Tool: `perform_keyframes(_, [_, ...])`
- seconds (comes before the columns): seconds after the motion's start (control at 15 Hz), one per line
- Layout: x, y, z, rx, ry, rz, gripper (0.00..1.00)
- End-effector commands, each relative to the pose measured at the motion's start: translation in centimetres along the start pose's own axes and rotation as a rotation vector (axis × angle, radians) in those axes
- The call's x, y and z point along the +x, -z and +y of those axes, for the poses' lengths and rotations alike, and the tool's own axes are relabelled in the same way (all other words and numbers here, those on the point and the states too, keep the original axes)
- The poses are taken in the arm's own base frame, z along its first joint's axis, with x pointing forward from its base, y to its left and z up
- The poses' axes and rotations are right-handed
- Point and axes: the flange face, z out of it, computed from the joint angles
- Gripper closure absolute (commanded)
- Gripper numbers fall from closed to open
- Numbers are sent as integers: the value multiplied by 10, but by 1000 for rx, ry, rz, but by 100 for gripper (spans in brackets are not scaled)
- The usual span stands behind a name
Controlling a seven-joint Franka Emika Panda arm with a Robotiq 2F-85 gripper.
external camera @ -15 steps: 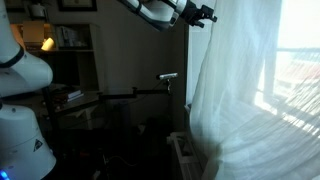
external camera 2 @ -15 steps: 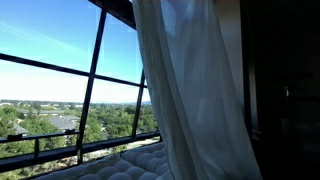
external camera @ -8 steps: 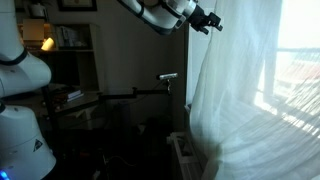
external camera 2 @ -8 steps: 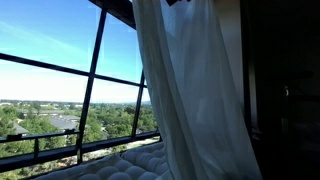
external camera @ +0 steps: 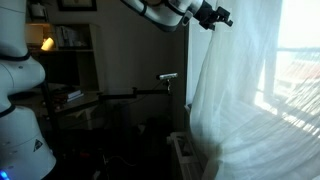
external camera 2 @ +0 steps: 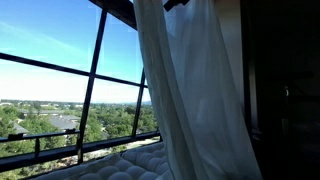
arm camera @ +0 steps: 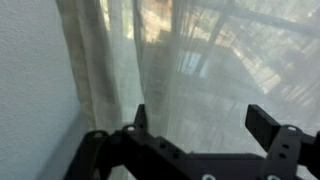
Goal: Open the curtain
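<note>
High at the top edge of the curtain (external camera: pixel 240 95), on its room-side border, the gripper (external camera: pixel 217 17) is spread wide with nothing pinched. If it sweeps sideways like this, I judge the sheer cloth could slide off a finger and fall back. The wrist view shows the gap between the fingers (arm camera: pixel 267 123), while an exterior view shows the window (external camera 2: pixel 60 90) that the curtain partly covers.

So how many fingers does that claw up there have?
2: one finger low in the middle of the wrist view, the other near its right edge, the curtain beyond them.
</note>
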Motion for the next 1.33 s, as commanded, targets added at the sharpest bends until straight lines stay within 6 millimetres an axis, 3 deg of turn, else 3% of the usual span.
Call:
perform_keyframes(0.0, [-14,2,-6,69,11,-15,0])
perform_keyframes(0.6, [-5,-5,-5,58,24,-14,0])
perform_keyframes(0.67, [-4,-5,-4,59,23,-16,25])
perform_keyframes(0.73, [-2,-5,-2,58,47,-20,26])
perform_keyframes(1.27, [3,7,28,25,133,-37,88])
